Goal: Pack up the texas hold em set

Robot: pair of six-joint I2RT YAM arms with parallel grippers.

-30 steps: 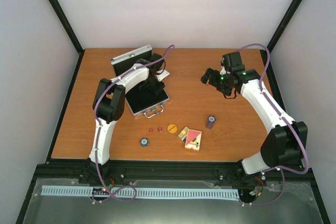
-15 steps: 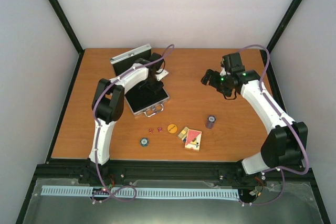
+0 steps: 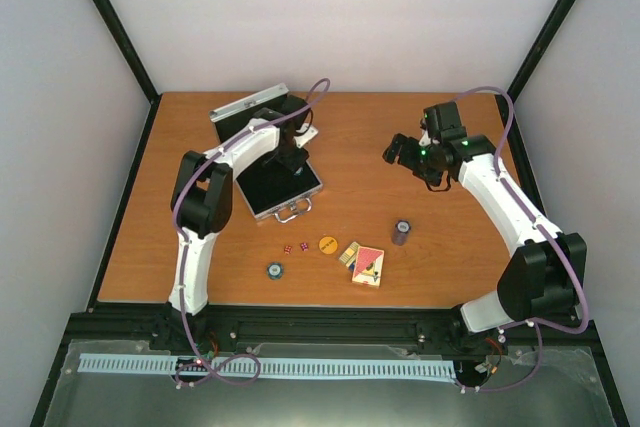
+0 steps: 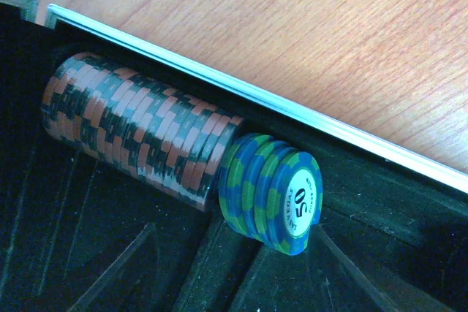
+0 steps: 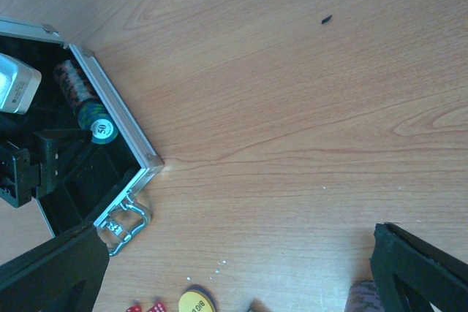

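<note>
The silver case [image 3: 311, 183] lies open at the back left, its lid [image 3: 248, 106] raised behind it. My left gripper [image 3: 292, 154] hovers over the black lining. In the left wrist view a row of red and black chips [image 4: 139, 137] lies along the case wall, with a few blue chips [image 4: 274, 191] leaning at its end; my fingers show faintly and nothing is held. My right gripper [image 3: 402, 150] is open and empty above bare table. A chip stack [image 3: 402, 232], orange button [image 3: 327, 244], red dice [image 3: 295, 247], single blue chip [image 3: 274, 270] and card decks [image 3: 365, 262] lie on the table.
The case handle [image 5: 121, 226] points toward the loose pieces. Black frame posts and pale walls close in the wooden table [image 3: 440, 277] at back and sides. The left arm's upper link [image 3: 245, 147] crosses over the case.
My left arm has shifted slightly toward the back over the case. The right arm and the loose pieces have not moved.
</note>
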